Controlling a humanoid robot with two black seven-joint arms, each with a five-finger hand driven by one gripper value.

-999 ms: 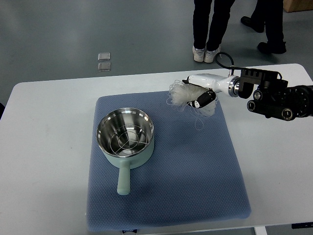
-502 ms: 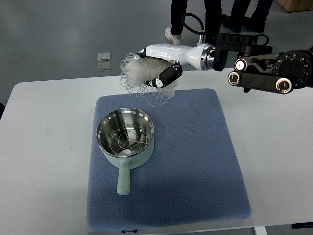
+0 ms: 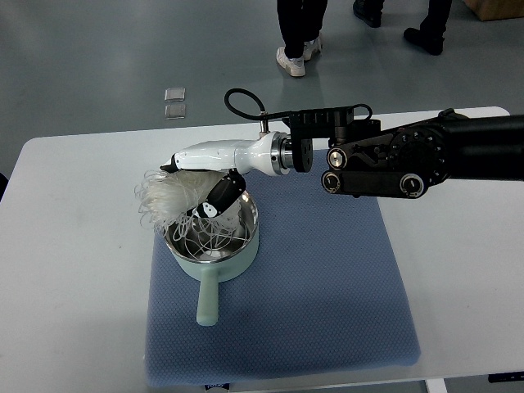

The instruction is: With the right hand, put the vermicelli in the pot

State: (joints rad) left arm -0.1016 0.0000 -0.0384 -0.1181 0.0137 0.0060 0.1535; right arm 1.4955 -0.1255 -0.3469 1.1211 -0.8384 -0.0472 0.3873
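My right hand reaches in from the right on a black and white arm and is shut on a tangle of white translucent vermicelli. The bundle hangs over the far left rim of the pale green pot, with loose strands trailing down into its steel bowl. The pot stands on the blue mat, its handle pointing toward the near edge. My left arm does not show.
The mat lies on a white table. Two people's legs stand on the floor beyond the far edge. Two small square plates lie on the floor at the back left.
My right hand has carried the vermicelli from the mat's far right, up and leftward, then down over the pot. Strands now dangle inside the pot. The people behind have shifted.
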